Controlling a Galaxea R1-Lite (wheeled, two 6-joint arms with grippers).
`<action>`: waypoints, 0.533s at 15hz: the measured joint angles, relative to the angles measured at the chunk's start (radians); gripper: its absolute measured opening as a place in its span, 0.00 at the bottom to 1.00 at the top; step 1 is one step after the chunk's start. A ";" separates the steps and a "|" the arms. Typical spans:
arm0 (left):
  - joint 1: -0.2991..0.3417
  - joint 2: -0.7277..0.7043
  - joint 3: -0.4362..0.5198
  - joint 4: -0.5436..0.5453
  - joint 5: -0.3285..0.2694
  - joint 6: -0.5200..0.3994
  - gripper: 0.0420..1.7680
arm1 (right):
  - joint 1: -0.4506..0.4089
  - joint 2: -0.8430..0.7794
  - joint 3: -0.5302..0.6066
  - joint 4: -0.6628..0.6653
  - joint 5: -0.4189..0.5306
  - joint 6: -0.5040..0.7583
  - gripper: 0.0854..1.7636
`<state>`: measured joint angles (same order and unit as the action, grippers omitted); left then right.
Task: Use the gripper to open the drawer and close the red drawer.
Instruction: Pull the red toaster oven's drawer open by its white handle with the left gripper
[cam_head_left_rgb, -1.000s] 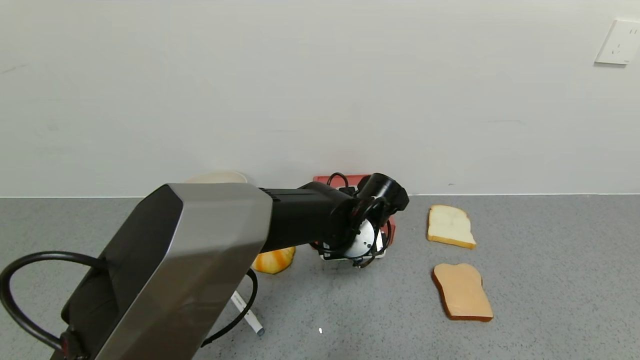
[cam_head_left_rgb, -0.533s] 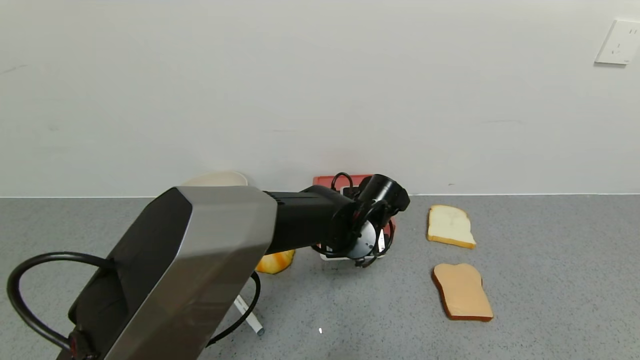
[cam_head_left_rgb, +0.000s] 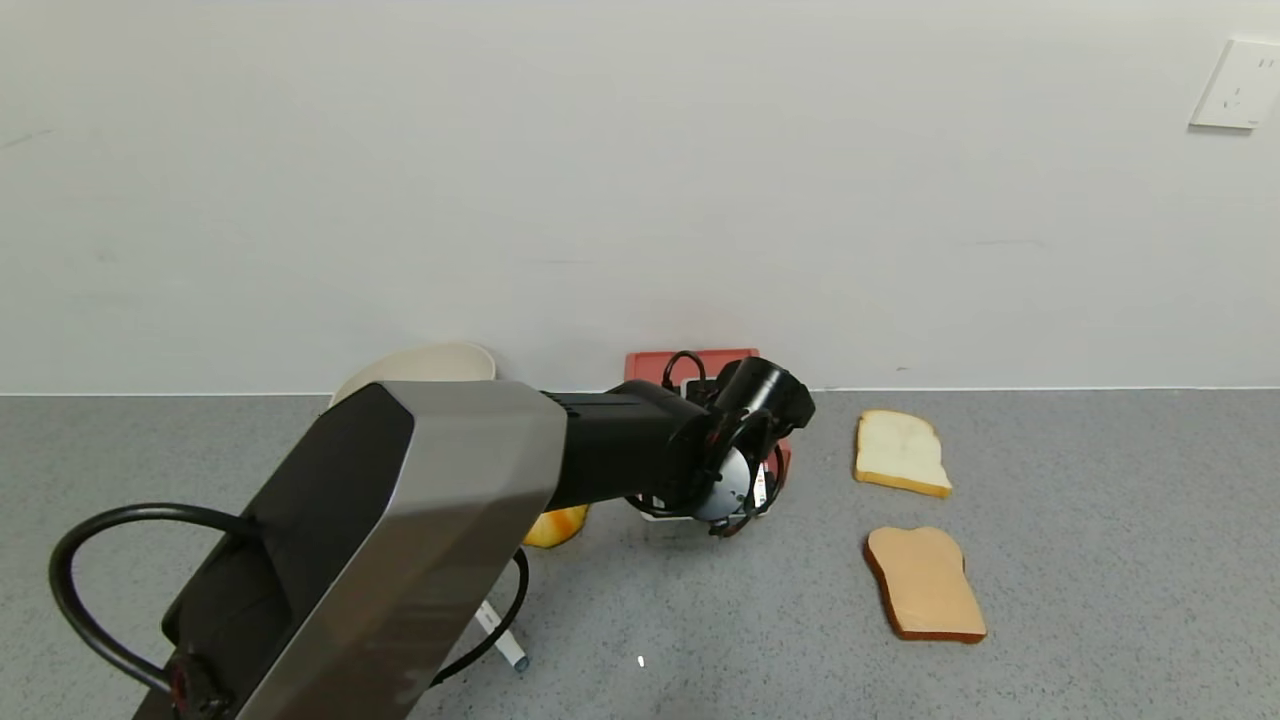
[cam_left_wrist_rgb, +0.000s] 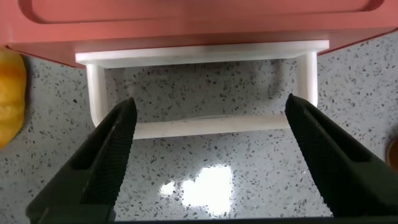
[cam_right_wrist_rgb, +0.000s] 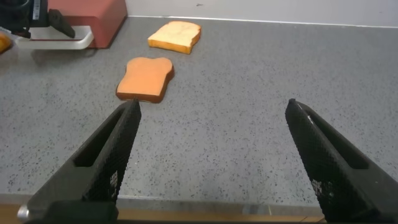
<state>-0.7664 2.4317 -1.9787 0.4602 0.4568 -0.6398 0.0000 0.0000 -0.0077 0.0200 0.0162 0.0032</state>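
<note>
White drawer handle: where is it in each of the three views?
Head: white handle peeks out beneath the left gripper, in front of the red drawer.
Left wrist: handle across the centre, between the open fingers.
Right wrist: handle in a far corner.
Shared landmark: the red drawer.

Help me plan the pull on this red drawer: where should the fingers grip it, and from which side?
Grip the white loop handle on its long front bar, coming from the drawer front, the side away from the wall. The bar stands clear of the drawer face with countertop showing through the loop, so a finger fits behind it. The left gripper is open, fingers astride the bar.
</note>
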 joint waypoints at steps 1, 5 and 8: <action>-0.001 0.003 0.000 -0.001 0.001 0.003 0.97 | 0.000 0.000 0.000 0.000 0.000 0.000 0.97; -0.001 0.016 0.000 -0.024 0.034 0.042 0.97 | 0.000 0.000 0.000 0.000 0.000 0.000 0.97; -0.004 0.021 0.000 -0.014 0.035 0.045 0.97 | 0.000 0.000 0.000 0.000 0.000 0.000 0.97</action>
<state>-0.7700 2.4526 -1.9787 0.4460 0.4915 -0.5949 0.0000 0.0000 -0.0077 0.0196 0.0162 0.0028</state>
